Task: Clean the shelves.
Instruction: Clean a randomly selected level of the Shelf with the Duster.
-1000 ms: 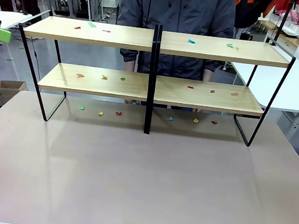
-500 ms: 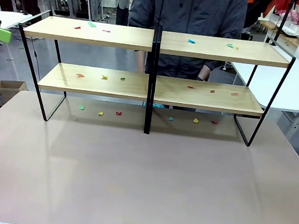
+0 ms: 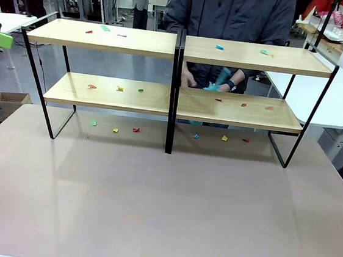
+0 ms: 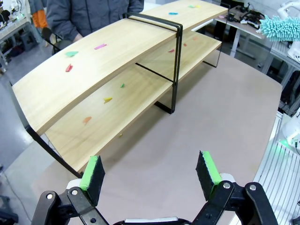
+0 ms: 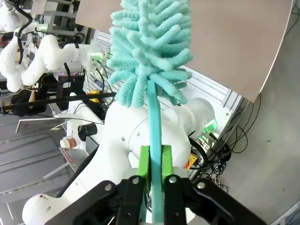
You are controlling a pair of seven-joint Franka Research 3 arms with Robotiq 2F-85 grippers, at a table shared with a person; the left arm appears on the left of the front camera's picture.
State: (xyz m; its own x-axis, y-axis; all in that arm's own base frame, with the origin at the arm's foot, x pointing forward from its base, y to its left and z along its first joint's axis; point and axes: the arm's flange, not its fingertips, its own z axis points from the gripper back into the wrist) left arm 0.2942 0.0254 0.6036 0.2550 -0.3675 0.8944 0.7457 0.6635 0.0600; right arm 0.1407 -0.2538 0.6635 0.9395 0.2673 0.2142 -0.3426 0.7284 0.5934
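- Person's hands (image 3: pixel 187 80) have come up behind the shelves (image 3: pixel 107 38), holding a teal item (image 3: pixel 218 82).
- Right jaws clamp the teal duster (image 5: pixel 150 51).
- Left jaws gape wide above the surface (image 4: pixel 206 122).

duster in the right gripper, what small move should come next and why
Probably swing the right gripper, shut on the teal duster, in toward the right end of the shelves: the duster hangs off to the side, apart from them, and coloured scraps lie on both boards.
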